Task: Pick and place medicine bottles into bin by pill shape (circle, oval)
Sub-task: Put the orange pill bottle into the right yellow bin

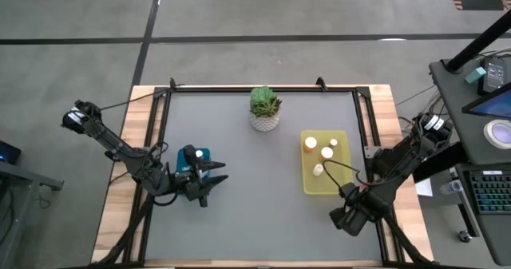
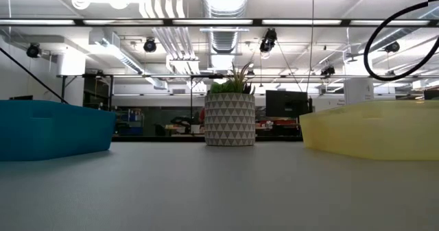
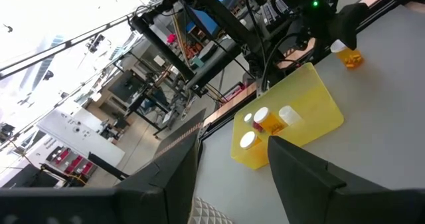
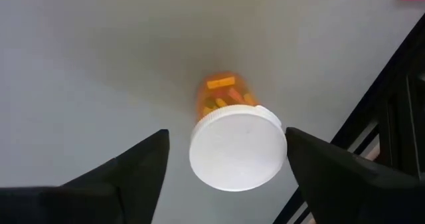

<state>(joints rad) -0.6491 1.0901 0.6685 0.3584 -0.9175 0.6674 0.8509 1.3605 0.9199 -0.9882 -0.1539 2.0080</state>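
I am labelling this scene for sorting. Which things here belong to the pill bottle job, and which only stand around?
Belong to the job:
- amber bottle, white cap, between the open fingers of the right gripper
- bottles in the yellow bin
- blue bin, under the left gripper

Only standing around:
- succulent in patterned pot
- laptop and keyboard on side desk
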